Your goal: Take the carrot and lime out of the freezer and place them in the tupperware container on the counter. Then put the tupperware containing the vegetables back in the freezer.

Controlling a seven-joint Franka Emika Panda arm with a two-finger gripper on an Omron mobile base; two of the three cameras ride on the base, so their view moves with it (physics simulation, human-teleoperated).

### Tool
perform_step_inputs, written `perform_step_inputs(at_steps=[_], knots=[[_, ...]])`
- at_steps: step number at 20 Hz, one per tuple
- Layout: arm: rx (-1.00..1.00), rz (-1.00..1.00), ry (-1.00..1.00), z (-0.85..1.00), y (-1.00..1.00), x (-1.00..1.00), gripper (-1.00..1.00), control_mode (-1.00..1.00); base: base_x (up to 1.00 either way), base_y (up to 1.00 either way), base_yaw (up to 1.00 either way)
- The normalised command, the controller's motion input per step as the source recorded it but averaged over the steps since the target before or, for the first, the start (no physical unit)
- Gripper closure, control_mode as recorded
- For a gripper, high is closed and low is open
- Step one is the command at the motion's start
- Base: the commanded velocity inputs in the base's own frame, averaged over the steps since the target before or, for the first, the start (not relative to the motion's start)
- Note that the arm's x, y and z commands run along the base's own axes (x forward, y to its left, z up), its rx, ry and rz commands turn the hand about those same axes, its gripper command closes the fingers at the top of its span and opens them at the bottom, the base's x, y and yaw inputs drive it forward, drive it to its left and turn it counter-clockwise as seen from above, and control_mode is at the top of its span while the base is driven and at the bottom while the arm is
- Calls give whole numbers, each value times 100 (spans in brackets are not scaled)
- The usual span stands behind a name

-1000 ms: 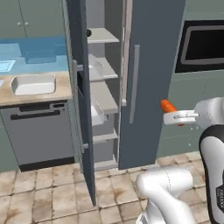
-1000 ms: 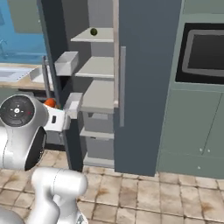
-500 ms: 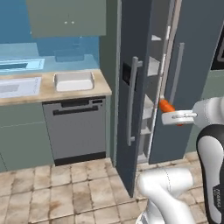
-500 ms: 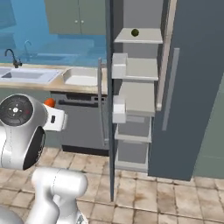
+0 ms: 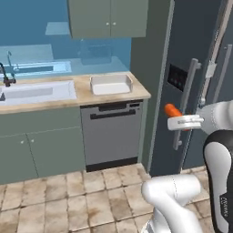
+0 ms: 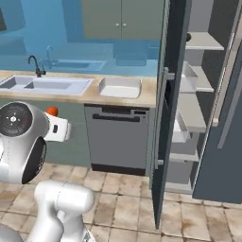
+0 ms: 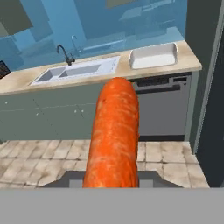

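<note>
My gripper [image 5: 183, 122] is shut on the orange-red carrot [image 5: 171, 110], held in the air beside the freezer's slate-blue door [image 5: 191, 68]. Seen from the hand, the carrot [image 7: 114, 135] stands upright in the middle. Beyond it, the white tupperware container [image 7: 154, 55] sits empty on the beige counter [image 7: 192, 61], at its right end. It is the same container [image 5: 110, 84] that lies left of and beyond the gripper. A small dark round shape, maybe the lime [image 6: 188, 36], peeks past the door's edge on the freezer's top shelf [image 6: 204, 42].
A white inset sink [image 5: 36, 91] with a dark faucet [image 5: 5, 75] lies left of the container. A grey dishwasher front [image 5: 111, 132] sits under the counter. The open freezer door [image 6: 165, 108] stands edge-on between counter and shelves. Wall cupboards [image 5: 109, 18] hang above.
The whole picture has shifted as the base turned left: freezer now at the right, counter and container centred. The carrot stays gripped.
</note>
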Motion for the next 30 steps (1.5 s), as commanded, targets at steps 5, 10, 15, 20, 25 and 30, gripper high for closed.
perform_step_inputs(at_steps=[5, 10, 15, 20, 25, 30], knots=[[0, 0, 0, 0, 0, 0, 100, 100, 83, 45, -23], [0, 0, 0, 0, 0, 0, 100, 100, 94, 20, -31], [0, 0, 0, 0, 0, 0, 100, 100, 77, 42, -35], [0, 0, 0, 0, 0, 0, 100, 100, 58, 84, -27], [0, 0, 0, 0, 0, 0, 100, 100, 62, 79, -18], [0, 0, 0, 0, 0, 0, 100, 100, 70, 41, -13]])
